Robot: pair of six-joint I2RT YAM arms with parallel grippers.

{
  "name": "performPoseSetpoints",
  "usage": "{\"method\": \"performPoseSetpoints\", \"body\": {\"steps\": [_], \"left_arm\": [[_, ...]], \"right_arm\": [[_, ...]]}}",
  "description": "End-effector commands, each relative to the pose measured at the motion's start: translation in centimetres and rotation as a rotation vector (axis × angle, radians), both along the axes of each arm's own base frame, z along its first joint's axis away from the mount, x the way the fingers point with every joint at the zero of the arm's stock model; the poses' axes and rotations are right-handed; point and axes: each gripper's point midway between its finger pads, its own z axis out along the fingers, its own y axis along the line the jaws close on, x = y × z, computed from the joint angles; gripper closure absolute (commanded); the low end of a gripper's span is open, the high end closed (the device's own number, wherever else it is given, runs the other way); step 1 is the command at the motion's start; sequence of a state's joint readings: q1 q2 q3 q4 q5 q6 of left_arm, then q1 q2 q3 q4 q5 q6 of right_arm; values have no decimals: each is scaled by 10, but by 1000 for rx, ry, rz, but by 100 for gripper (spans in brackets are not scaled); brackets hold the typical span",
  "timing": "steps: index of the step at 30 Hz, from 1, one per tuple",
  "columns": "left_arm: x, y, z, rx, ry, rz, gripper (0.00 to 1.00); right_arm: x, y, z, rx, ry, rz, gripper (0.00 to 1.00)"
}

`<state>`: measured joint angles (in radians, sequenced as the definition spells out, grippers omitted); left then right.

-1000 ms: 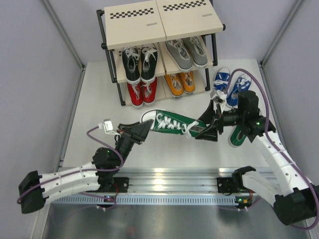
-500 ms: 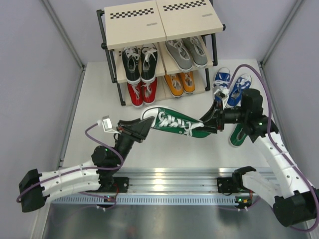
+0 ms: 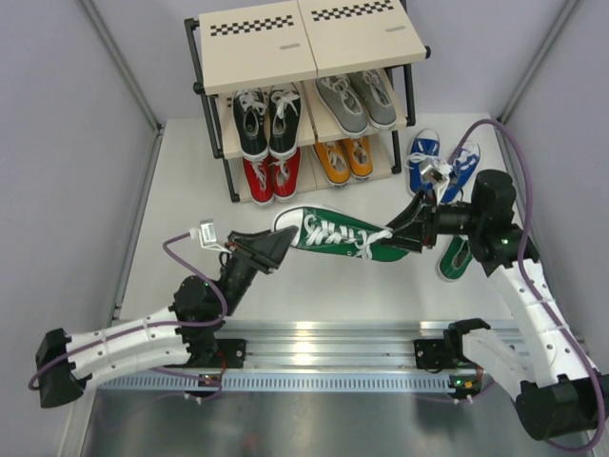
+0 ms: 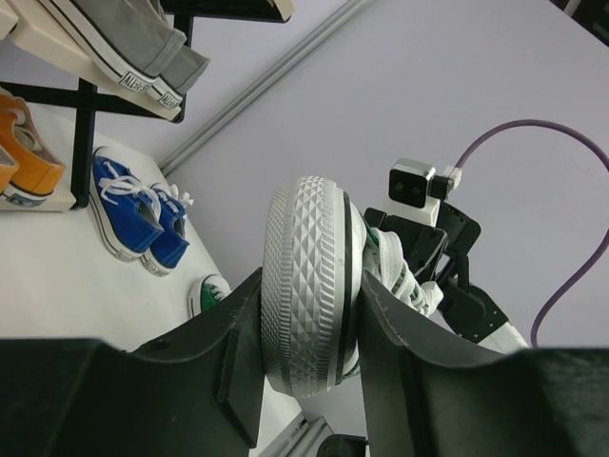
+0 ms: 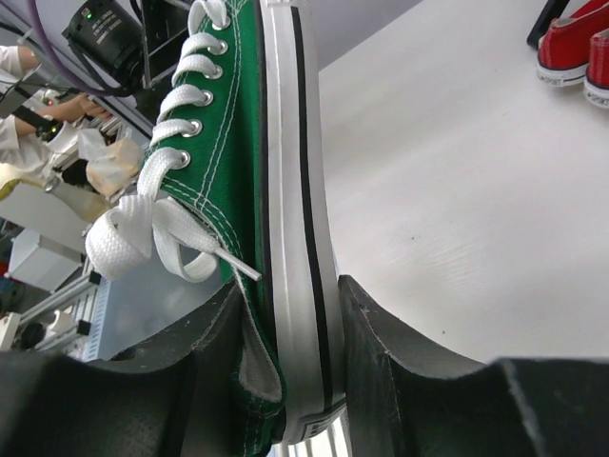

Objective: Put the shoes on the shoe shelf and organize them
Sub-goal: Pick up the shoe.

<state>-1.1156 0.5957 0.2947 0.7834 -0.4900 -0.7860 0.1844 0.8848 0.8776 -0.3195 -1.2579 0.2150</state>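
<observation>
The green sneaker (image 3: 333, 234) had white laces and sole; the shoe shelf (image 3: 362, 43) was beige with black-and-white checkered strips; the right pair (image 3: 422, 160) was blue.

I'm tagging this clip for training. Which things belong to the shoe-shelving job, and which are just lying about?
Job: green shoe held by left end effector and right end effector; second green shoe; blue pair; black pair, grey pair, red pair, orange pair; shoe shelf.
Just there: purple cable; metal rail; table.

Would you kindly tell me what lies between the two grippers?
A green canvas sneaker with white laces bridges them: toe in the jaws of the left gripper, heel end in those of the right gripper. The top external view shows it.
</observation>
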Motion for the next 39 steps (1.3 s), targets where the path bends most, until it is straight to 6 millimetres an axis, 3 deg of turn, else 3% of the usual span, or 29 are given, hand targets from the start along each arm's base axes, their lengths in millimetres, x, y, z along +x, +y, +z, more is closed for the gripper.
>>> {"method": "performPoseSetpoints", "body": {"steps": [1, 6, 9, 10, 13, 16, 17, 19, 20, 21, 22, 25, 39], "left_arm": [[13, 18, 12, -44, 41, 95, 56], [11, 15, 13, -21, 30, 81, 55], [11, 14, 10, -17, 38, 79, 68], [11, 15, 12, -29, 34, 79, 80], [11, 14, 10, -35, 31, 78, 100], [12, 13, 10, -43, 25, 78, 100], [12, 13, 11, -49, 22, 76, 100], [13, 14, 8, -46, 24, 80, 100], [13, 17, 9, -57, 20, 84, 100], [13, 19, 6, -60, 19, 84, 100], [12, 21, 6, -69, 15, 85, 100], [10, 28, 7, -89, -2, 83, 100], [6, 38, 19, -137, -31, 58, 100]], "right_arm": [[-9, -4, 32, 59, -203, 83, 100], [-2, -5, 24, 51, -181, 61, 100], [-1, -6, 21, 48, -182, 58, 100], [-1, -6, 20, 47, -182, 60, 100], [-1, -6, 15, 45, -177, 65, 100], [-2, -6, 10, 43, -176, 74, 100], [-3, -6, 8, 41, -177, 78, 93], [-3, -6, 4, 31, -182, 79, 65], [-5, -6, 4, 31, -184, 85, 57], [-4, -7, 4, 25, -219, 84, 43], [-3, -9, -3, -2, -200, 59, 19], [0, -12, -2, -45, -280, 21, 1], [-7, -5, -22, 32, -78, 88, 1]]}}
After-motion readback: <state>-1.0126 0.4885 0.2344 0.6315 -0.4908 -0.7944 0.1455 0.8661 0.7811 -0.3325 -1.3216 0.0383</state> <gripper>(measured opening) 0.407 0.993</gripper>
